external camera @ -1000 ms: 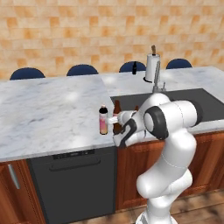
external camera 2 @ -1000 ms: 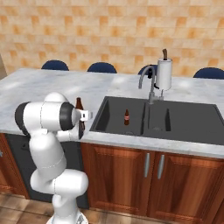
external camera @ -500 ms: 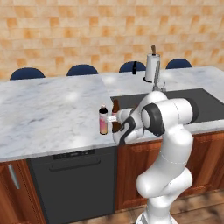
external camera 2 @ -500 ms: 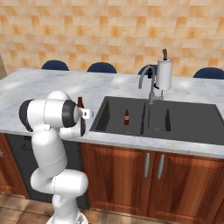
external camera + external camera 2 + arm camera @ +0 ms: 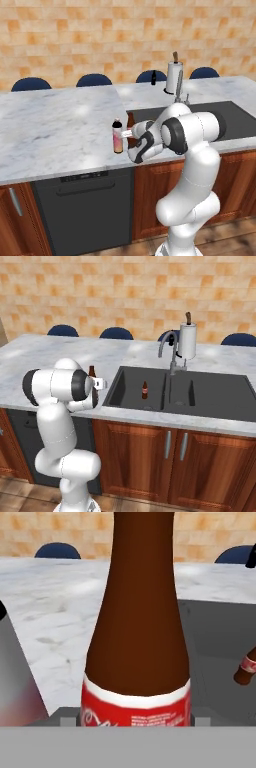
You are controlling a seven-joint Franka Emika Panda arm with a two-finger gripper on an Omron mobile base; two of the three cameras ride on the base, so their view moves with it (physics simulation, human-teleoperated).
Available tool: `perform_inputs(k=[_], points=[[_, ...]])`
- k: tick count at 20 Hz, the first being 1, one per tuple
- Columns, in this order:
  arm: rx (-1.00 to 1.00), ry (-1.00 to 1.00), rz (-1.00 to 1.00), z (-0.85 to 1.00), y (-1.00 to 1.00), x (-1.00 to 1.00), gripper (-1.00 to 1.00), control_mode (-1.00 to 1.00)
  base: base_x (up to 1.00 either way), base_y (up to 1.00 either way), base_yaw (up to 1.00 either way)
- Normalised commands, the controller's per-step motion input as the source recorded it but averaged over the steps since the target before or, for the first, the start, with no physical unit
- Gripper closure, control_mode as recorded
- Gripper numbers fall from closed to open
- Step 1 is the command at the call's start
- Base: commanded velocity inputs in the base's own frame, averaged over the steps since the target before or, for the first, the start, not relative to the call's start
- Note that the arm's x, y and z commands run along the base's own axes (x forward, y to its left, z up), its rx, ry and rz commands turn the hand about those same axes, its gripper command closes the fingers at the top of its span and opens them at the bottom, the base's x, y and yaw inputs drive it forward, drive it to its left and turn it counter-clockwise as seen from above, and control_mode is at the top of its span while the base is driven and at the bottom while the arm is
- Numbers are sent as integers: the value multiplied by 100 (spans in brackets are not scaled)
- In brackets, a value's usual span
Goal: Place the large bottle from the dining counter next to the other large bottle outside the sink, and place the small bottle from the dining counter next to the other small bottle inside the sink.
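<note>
The large bottle [image 5: 139, 637], brown glass with a red label, stands upright between my fingertips and takes up most of the hand view. My gripper [image 5: 136, 722] is shut on it low at the label. In the left base view the gripper [image 5: 131, 135] is just right of the other large bottle [image 5: 117, 136], pinkish with a dark cap, near the counter's front edge. The brown neck [image 5: 91, 371] rises beside the sink [image 5: 210, 398]. A small bottle [image 5: 145, 390] stands inside the basin. The small black bottle [image 5: 153, 76] stands on the dining counter [image 5: 55, 95] behind.
A chrome faucet [image 5: 167, 348] and a paper towel roll [image 5: 187, 340] stand behind the sink. Blue stools [image 5: 94, 79] line the far side of the dining counter. My white arm [image 5: 192, 135] reaches over the counter's front edge, above a dark dishwasher front [image 5: 82, 210].
My arm's elbow has shifted slightly left. The brown bottle and the gripper stay in almost the same spot beside the pinkish bottle.
</note>
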Motion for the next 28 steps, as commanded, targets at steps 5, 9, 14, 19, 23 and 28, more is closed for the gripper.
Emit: perform_inputs(k=[5, 9, 14, 19, 23, 28], points=[[-3, -12, 0, -30, 1, -20, 100, -100, 0, 0, 0], [-1, -14, 0, -19, 0, -25, 100, -100, 0, 0, 0], [0, -13, 0, -27, 1, -22, 100, -100, 0, 0, 0], [0, -10, 0, -44, 6, -10, 100, -100, 0, 0, 0], [0, -12, 0, -47, 3, -28, 100, -100, 0, 0, 0], [0, -13, 0, -45, 3, -29, -100, -100, 0, 0, 0]])
